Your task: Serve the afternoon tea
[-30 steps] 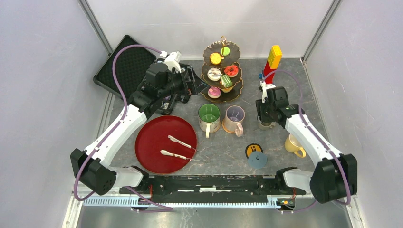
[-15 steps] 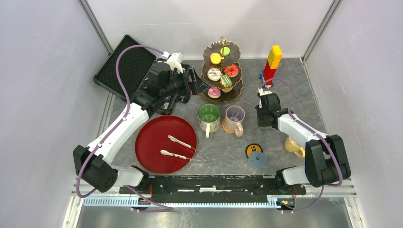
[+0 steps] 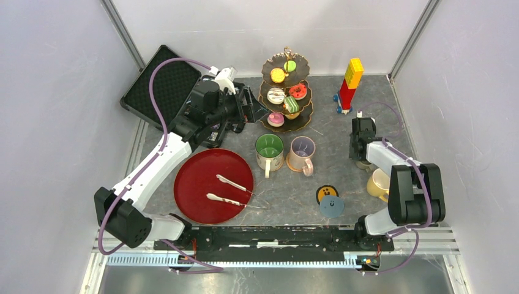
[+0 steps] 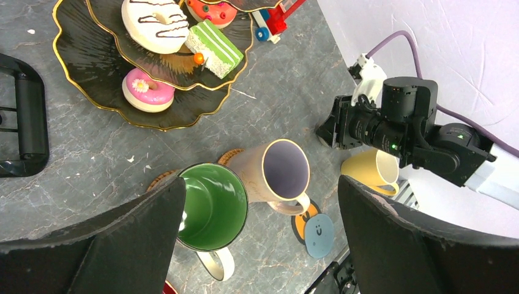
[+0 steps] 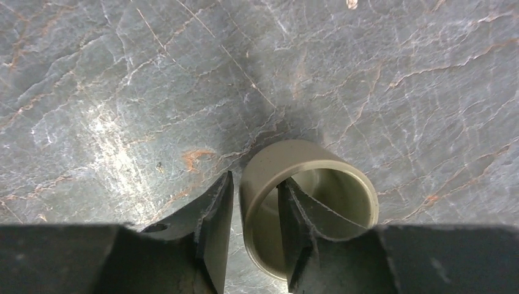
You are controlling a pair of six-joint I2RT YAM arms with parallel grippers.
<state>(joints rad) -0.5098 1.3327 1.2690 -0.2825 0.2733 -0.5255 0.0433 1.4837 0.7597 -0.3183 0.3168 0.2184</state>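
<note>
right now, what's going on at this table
The right gripper is open around the wall of the small grey cup, one finger inside and one outside, close to the yellow mug. The left gripper hangs open beside the three-tier stand, which holds the toy treats. The green-lined mug and lilac mug stand mid-table, and two loose coasters lie nearer the arm bases.

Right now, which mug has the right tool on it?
The small grey mug: the right tool is open around its wall, one finger inside the rim, one outside. The green-lined mug, lilac mug and yellow mug stand untouched.
</note>
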